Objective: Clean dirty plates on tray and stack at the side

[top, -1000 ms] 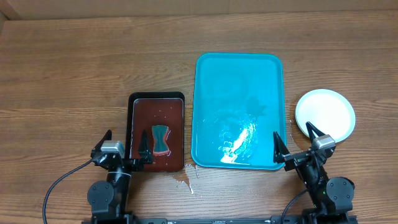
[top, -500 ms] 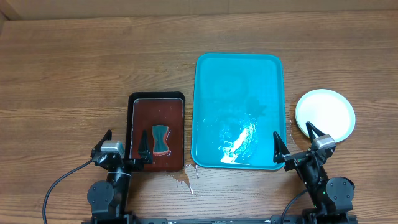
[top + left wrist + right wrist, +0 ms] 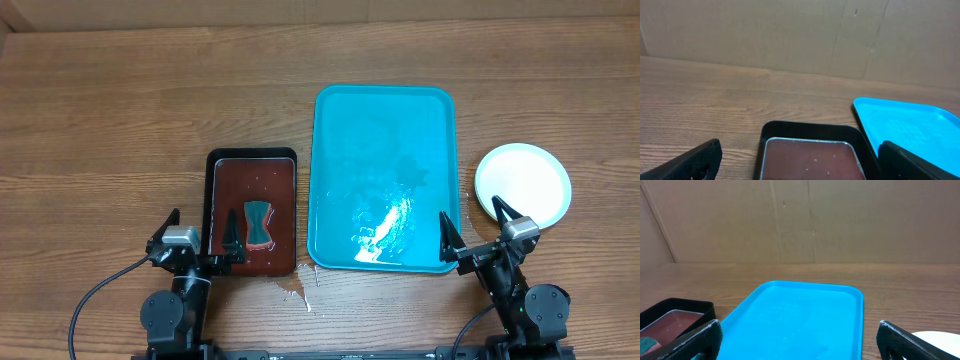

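The white plate [image 3: 522, 185] lies on the wood-grain tabletop [image 3: 120, 120], just beside the right long edge of the turquoise tray [image 3: 383, 120] but apart from it. From overhead it reads as a single pale disc. Whether other plates lie under it cannot be told, since no lower rim shows. The right wrist view catches only a pale sliver of it [image 3: 940, 340] at the bottom edge, cut off by the frame and partly behind a finger.

The turquoise tray holds nothing. A bright glare covers its near half, possibly a wet film, though the sheen makes that hard to judge. Both wrist views crop the tray's near end.

Left of it, close by, sits a smaller black tray [image 3: 213, 200] with a dark red-brown inside. A teal sponge [image 3: 258, 222] with a pinched waist lies in it. The left wrist view shows only the far part of this tray, and the sponge is out of frame there. A small wet puddle [image 3: 292, 285] marks the table between the near corners of the two trays.

The left gripper [image 3: 203, 222] hovers at the near end of the black tray with its jaws spread wide and nothing between them. The right gripper [image 3: 470, 212] sits at the turquoise tray's near right corner, also spread wide and empty, with one finger reaching toward the plate's near rim. Whether it touches is unclear. A cardboard wall [image 3: 790, 35] closes off the background.
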